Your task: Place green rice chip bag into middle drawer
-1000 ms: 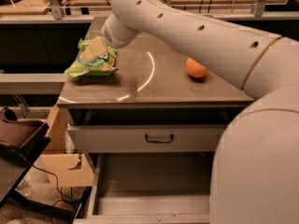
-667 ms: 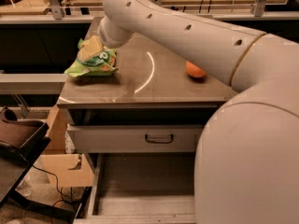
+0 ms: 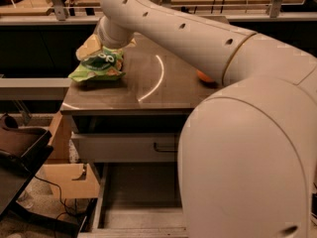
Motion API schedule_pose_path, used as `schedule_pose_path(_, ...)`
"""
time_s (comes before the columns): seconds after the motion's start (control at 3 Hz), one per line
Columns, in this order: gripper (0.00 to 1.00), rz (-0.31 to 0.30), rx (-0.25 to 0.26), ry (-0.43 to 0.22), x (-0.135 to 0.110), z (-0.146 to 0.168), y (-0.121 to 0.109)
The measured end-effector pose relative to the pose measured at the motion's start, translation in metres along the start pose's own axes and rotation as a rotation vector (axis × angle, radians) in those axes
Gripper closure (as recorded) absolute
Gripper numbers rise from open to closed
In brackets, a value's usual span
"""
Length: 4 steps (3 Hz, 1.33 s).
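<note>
Presently at the upper edge of the crinkly light-green rice chip bag (image 3: pixel 99 66) with white lettering: the hand (image 3: pixel 102 48) at the tip of the thick white robot arm (image 3: pixel 188 33). Reaches in from the right foreground, slants up and leftward across the bench, then bends down at the wrist onto the bag. Open, not clamped on the bag.

Bag on the left part of the smooth brown bench (image 3: pixel 133 95), close to its left edge, seemingly resting on the surface, with its lower end spread flat and its upper end bunched under the hand. Well apart from it, toward the right of the bench: small round orange fruit (image 3: pixel 203 77), mostly covered by the arm, only a sliver showing.

Below the bench top: closed grey drawer front (image 3: pixel 119 148) with a small dark handle (image 3: pixel 165 147). Under that, pulled out toward the camera: wide grey metal middle drawer (image 3: pixel 138 205), with a plain flat floor and a low left wall, its right part blocked by the bulky white arm segment in the foreground. Holds no bag.

Left of the cabinet, on the floor: open brown cardboard box (image 3: pixel 69 180), with a dark cable (image 3: pixel 53 188) trailing beside it.
</note>
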<state>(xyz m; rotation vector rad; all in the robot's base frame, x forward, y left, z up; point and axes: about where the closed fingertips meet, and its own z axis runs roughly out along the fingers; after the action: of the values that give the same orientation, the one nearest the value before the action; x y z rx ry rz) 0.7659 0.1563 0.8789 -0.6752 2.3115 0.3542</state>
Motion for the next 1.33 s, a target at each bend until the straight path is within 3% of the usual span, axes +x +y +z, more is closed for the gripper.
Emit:
schedule_pose_path(0.67, 0.0, 0.079, -0.057, 0.033, -0.002, 0.021, 0.016)
schedule_pose_path(1.0, 0.0, 0.103, -0.003, 0.091, 0.012, 0.027, 0.013)
schedule_pose_path(1.33, 0.18, 0.143, 0.065, 0.133, 0.033, 0.023, 0.006)
